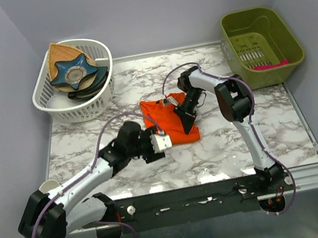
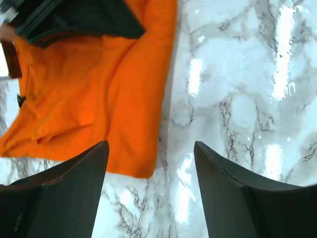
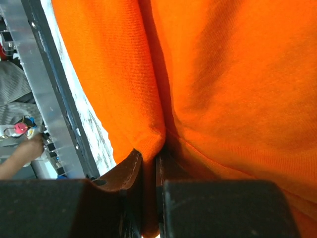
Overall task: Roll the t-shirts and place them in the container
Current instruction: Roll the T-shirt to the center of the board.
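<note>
Garment, one: orange t-shirt (image 1: 162, 118), soft cotton. It lay on the marble tabletop (image 1: 225, 144) near the white basket (image 1: 83, 110), to that basket's right and closer to the arm bases. It was folded down to a compact block, presumably so that a narrow strip could be rolled. No roll had yet formed.

Tool, first: right claw (image 3: 148, 154). It reached over the shirt from the side away from the basket. Its jaws were closed tight on a pinched ridge of orange cloth, with the fabric squeezed between the two pads (image 3: 130, 168). This hold was judged to gather an edge so that it could be turned over to start the roll.

Tool, second: left claw (image 2: 151, 146). It was posted at the shirt's edge on the basket side, toward the arm bases. Its jaws were spread wide and held nothing. The shirt's corner lay in the gap, closer to one finger. Whether the fingers touched the tabletop could not be told. The position was judged ready to pin or take the free corner while the other claw worked.

Sundries, not of the task:
- A woven fan-shaped piece (image 1: 60, 50) and a blue star-shaped item (image 1: 77, 72) sat inside the basket.
- A green bin (image 1: 290, 40) stood well apart from the basket, beyond the shirt, with a small pink item (image 1: 273, 65) in it.
</note>
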Controlling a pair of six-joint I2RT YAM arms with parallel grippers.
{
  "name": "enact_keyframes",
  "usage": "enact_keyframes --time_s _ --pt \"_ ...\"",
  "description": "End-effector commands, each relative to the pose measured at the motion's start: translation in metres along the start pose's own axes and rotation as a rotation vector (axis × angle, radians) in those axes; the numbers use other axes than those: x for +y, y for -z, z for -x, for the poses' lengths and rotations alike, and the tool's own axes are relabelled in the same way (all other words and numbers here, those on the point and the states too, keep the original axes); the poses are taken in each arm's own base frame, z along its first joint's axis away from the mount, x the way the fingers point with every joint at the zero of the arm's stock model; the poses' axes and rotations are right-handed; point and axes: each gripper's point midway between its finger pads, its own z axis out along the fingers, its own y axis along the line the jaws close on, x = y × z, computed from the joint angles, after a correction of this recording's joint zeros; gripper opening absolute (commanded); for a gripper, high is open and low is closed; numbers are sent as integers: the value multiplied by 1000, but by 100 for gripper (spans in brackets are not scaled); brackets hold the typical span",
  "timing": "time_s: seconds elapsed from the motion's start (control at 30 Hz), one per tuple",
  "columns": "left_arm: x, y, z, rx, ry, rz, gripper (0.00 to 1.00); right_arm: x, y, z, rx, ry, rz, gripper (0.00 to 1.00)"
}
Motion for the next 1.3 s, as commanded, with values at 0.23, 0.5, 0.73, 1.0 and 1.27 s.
enact_keyframes --time_s 0.23,0.5,0.73,1.0,1.27 --pt "-24 -31 -6 -75 -486 250 73 -14 -13 -45 208 -87 -10 20" --pt "-31 -45 -46 60 -646 210 64 -14 -14 -46 210 -89 -5 20" --pt "-34 -57 -64 112 -662 176 61 -14 -14 -46 210 -92 -6 21" --pt "-33 -75 -81 239 -629 122 38 -15 -15 -45 211 -100 -8 21" --pt "-35 -81 -89 353 -457 -4 0 -14 -12 -41 195 -69 -9 45"
